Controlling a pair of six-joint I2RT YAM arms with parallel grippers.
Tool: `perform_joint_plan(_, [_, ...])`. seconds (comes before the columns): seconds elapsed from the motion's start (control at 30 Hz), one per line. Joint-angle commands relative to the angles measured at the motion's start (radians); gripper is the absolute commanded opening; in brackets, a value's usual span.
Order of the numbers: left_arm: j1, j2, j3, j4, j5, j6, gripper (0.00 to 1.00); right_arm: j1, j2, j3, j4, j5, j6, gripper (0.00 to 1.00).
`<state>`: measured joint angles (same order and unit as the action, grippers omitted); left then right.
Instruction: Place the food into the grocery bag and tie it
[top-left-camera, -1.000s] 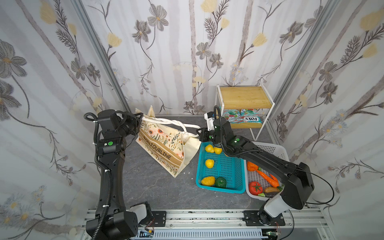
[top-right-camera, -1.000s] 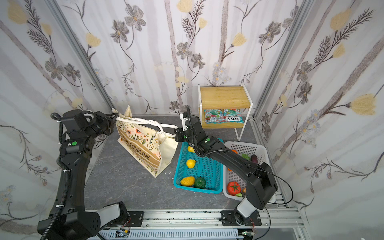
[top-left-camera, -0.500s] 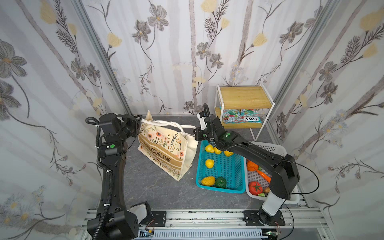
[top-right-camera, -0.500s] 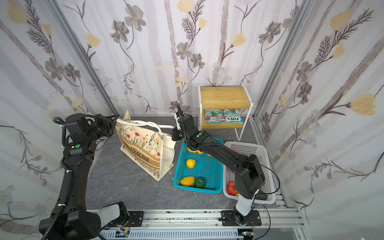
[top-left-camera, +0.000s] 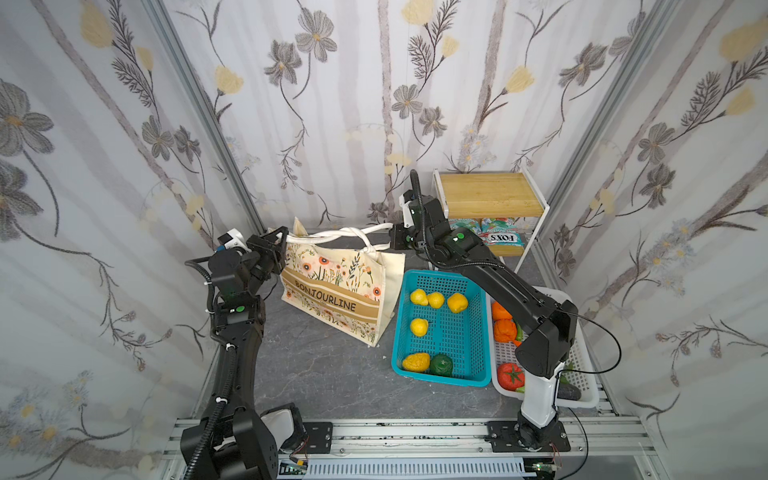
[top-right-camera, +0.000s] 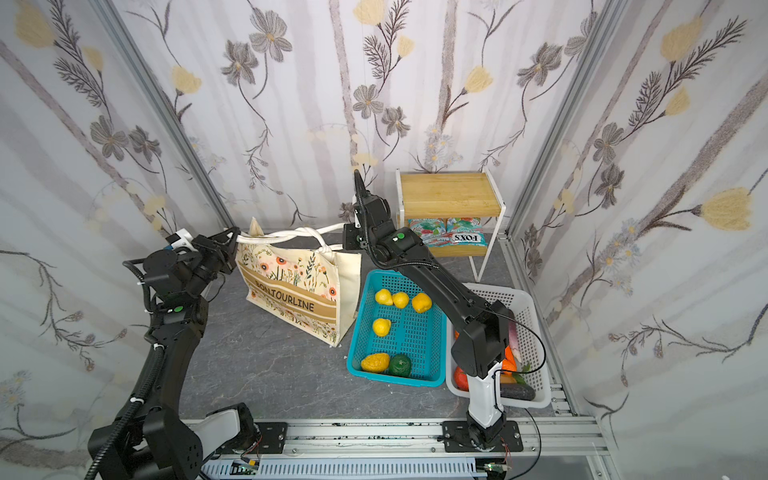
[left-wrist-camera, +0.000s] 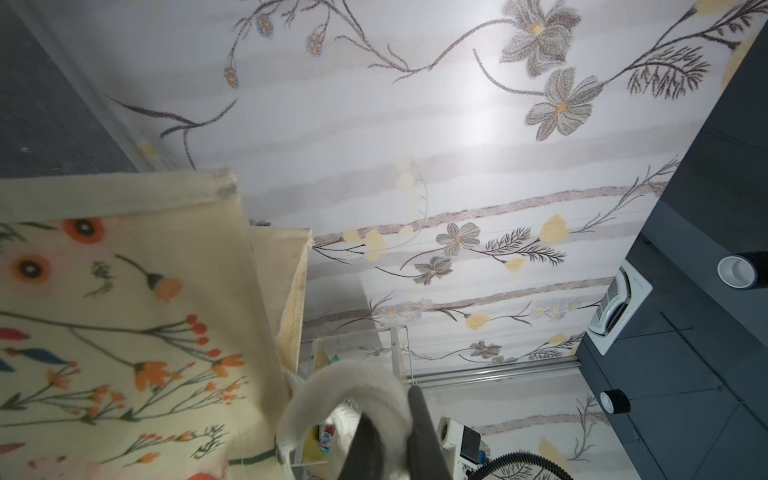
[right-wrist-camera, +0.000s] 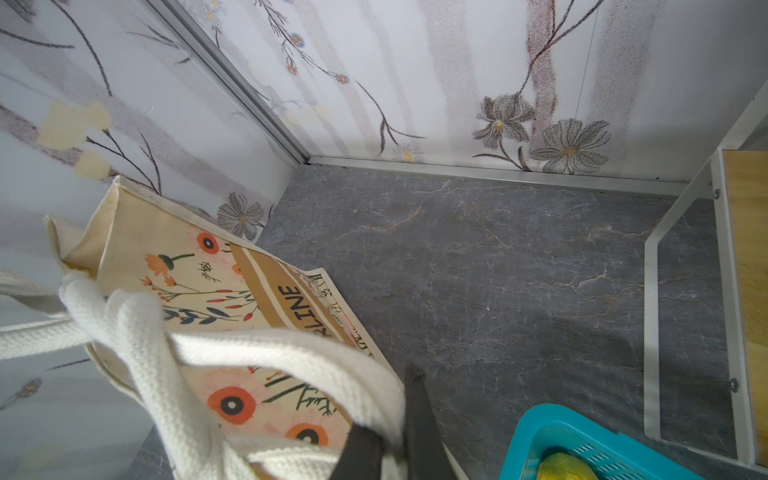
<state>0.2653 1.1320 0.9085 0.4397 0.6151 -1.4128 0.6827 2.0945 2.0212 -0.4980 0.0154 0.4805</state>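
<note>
The grocery bag is seen in both top views standing upright on the grey bench, toward the rear and left of centre; its lower right corner is set just beside the left rim of the teal basket, and whether the two touch cannot be told; the bag's contents cannot be made out. The white rope handles are stretched across the bag's mouth and crossed over one another near the middle. The left gripper is placed at the bag's left end, near the rear left corner of the bench; its fingers are pressed together on a loop of the rope handles, which is seen wrapped round them in the left wrist view. The right gripper is placed at the bag's right end, closed likewise on the rope handles, which are seen passing between its dark fingers in the right wrist view. Yellow toy fruits and a green toy pepper are lying in the teal basket; orange peppers and a red tomato are lying in the white basket along the bench's right edge; snack packets are lying on the lower shelf of the wooden-topped rack at the rear right corner.
</note>
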Motion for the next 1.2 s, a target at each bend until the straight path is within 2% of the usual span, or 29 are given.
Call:
perform_joint_plan(0.0, [0.010,-0.005,-0.003,0.229,-0.041,-0.045,0.00,-0.024,0.014,0.036,0.023,0.113,0.079,0.00])
perform_joint_plan(0.13, [0.007,-0.059,-0.030,0.122,-0.112,-0.004,0.00,-0.049,0.036,0.062,0.099,0.073,0.130,0.00])
perform_joint_plan(0.3, [-0.014,-0.089,-0.004,-0.163,-0.200,0.149,0.00,-0.051,0.053,0.076,0.178,0.061,0.144,0.00])
perform_joint_plan(0.6, [-0.039,-0.156,-0.087,-0.278,-0.320,0.261,0.00,-0.052,0.110,0.074,0.178,0.026,0.119,0.00])
perform_joint_plan(0.93, [-0.041,-0.198,-0.031,-0.500,-0.499,0.442,0.00,-0.053,0.124,0.014,0.109,0.162,0.118,0.00])
perform_joint_plan(1.03, [-0.055,-0.214,-0.057,-0.517,-0.540,0.473,0.00,-0.053,0.131,0.015,0.132,0.135,0.121,0.00])
perform_joint_plan(1.17, [-0.080,-0.234,-0.082,-0.516,-0.540,0.462,0.00,-0.049,0.131,0.015,0.221,0.028,0.111,0.00])
